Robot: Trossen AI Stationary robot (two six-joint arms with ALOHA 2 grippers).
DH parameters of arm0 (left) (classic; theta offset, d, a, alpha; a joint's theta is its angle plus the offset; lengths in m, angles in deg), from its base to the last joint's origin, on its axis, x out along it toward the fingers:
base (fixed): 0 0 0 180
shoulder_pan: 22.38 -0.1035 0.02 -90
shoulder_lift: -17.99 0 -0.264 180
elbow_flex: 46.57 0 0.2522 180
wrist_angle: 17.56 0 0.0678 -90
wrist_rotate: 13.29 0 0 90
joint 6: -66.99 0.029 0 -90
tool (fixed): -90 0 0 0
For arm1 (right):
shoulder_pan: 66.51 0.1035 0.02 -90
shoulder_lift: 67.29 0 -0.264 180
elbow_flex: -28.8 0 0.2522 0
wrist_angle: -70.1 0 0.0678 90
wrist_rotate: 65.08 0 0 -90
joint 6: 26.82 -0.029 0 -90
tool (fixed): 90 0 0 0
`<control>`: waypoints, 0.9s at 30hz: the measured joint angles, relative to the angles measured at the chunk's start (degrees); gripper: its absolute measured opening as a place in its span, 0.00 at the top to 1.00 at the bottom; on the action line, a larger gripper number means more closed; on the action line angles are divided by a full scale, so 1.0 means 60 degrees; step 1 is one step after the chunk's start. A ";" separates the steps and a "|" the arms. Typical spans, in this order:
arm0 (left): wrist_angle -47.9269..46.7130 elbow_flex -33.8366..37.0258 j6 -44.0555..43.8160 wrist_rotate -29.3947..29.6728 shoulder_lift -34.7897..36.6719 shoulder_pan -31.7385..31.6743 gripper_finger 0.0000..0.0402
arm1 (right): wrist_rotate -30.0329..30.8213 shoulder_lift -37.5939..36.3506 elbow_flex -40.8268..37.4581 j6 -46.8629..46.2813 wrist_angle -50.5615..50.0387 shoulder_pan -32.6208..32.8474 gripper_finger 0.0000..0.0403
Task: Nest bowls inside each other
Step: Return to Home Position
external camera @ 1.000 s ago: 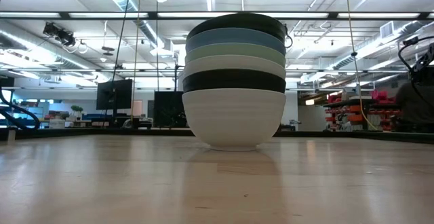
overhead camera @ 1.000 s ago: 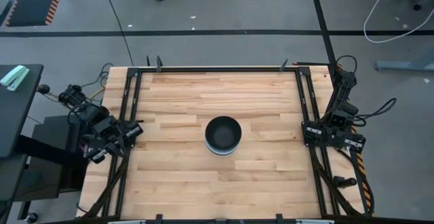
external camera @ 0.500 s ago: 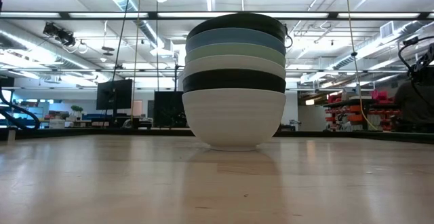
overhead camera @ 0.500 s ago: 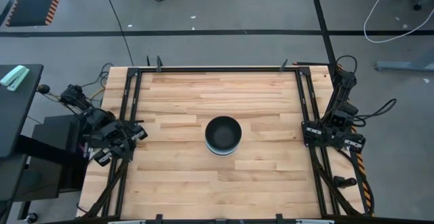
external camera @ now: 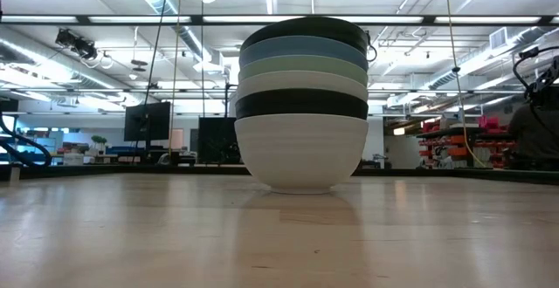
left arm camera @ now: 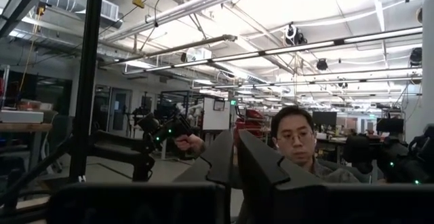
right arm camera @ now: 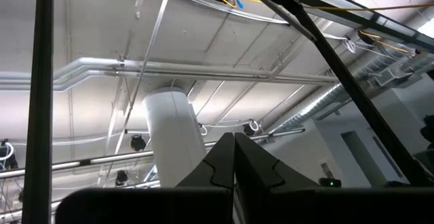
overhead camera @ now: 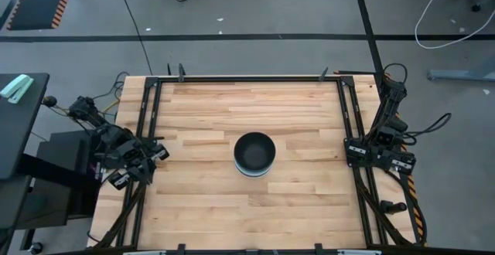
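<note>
Item: six bowls (external camera: 301,105), nested in one stack, mid-frame on table (overhead camera: 201,197). My left claw (left arm camera: 235,142): clenched, empty, at left edge. My right claw (right arm camera: 234,141): clenched, empty, at right edge.

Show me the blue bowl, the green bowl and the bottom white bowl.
blue bowl (external camera: 301,48): low view, rim band.
green bowl (external camera: 301,65): low view, rim band.
bottom white bowl (external camera: 301,153): low view, front wall.

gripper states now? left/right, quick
Left gripper: shut, empty, at the left edge of the table.
Right gripper: shut, empty, at the table's right edge.
</note>
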 joint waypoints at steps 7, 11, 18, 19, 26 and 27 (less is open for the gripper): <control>-0.0268 0.0000 0.0182 0.0004 -0.0022 0.0000 0.91 | 0.0004 0.0000 0.0000 0.0044 -0.0004 0.0001 0.96; -0.0271 0.0000 0.0212 0.0004 -0.0019 0.0000 0.93 | 0.0000 0.0000 0.0000 0.0053 -0.0004 0.0000 0.96; -0.0424 0.0000 0.0226 0.0004 -0.0022 0.0000 0.94 | 0.0001 0.0000 0.0004 0.0069 -0.0091 0.0000 0.96; -0.0431 0.0000 0.0222 0.0004 -0.0022 0.0000 0.94 | 0.0000 0.0000 0.0004 0.0067 -0.0091 -0.0001 0.96; 0.0149 0.0452 0.0193 0.0013 -0.0028 0.0007 0.91 | 0.0000 -0.0002 0.0007 0.0155 -0.0103 -0.0001 0.96; 0.0343 0.0452 0.0204 0.0016 -0.0025 0.0004 0.91 | 0.0004 -0.0004 0.0007 0.0185 -0.0098 -0.0002 0.96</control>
